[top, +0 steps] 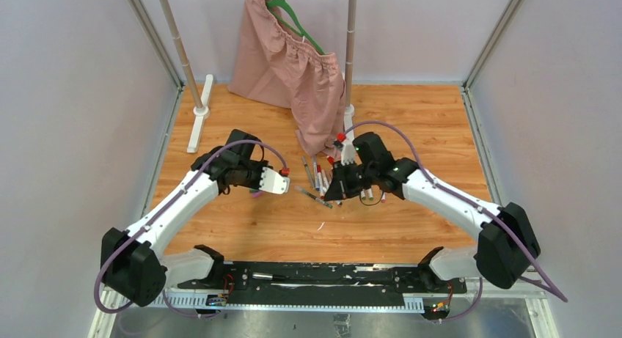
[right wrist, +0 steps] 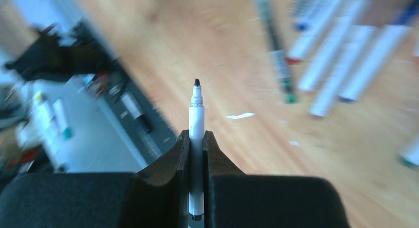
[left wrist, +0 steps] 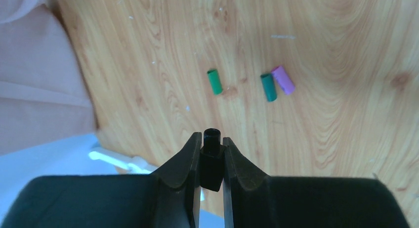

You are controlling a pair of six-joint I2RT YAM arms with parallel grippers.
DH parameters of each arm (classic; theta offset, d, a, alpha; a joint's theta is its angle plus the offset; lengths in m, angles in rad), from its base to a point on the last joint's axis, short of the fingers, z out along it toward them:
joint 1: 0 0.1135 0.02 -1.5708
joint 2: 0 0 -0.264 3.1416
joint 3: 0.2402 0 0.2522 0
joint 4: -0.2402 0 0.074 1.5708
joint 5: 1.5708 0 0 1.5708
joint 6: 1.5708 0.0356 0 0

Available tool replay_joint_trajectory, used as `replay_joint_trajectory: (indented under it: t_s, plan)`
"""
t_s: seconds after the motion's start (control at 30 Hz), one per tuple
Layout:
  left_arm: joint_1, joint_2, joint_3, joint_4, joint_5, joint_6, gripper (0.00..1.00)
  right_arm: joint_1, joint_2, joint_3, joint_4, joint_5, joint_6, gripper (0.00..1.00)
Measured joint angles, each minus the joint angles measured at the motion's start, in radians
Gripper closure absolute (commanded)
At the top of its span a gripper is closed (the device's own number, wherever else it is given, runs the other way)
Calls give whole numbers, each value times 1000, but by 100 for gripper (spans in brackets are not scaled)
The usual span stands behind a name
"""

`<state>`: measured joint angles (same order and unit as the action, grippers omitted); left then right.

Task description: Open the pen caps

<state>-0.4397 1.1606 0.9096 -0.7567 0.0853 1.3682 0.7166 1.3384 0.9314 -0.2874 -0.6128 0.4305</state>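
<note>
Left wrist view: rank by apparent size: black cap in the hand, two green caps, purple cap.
1. Black cylindrical plastic cap in the left hand: looks largest, but sits nearest the camera, so unsure.
2. Light green plastic cap, dark green plastic cap, purple plastic cap: alike, not ranked.

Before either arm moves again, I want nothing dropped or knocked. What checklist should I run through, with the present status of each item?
1. Left end effector shut on the black cap: ok.
2. Black cap free of any pen, its mouth open and empty: ok.
3. Right end effector shut on the white pen, tip bare: ok.
4. White pen sits straight between the fingers: ok.
5. Bare table near the green caps and purple cap to set the black cap down: ok.
6. Which other pens are capped: cannot tell, that view is blurred.
</note>
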Motion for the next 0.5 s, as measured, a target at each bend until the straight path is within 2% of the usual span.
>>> replay_joint_trajectory:
  t_s: [0.13, 0.27, 0.37, 0.5]
  plan:
    - [0, 86, 21, 2, 37, -126, 100, -80, -58, -33, -19, 277, -19, 100]
    - [0, 199, 23, 8, 55, -213, 100, -124, -37, -68, -20, 520, -32, 99]
    - [0, 265, 15, 28, 60, -253, 100, -141, 13, -88, -19, 659, -40, 97]
    - [0, 327, -11, 66, 60, -290, 100, -163, 74, -111, -11, 760, -53, 95]
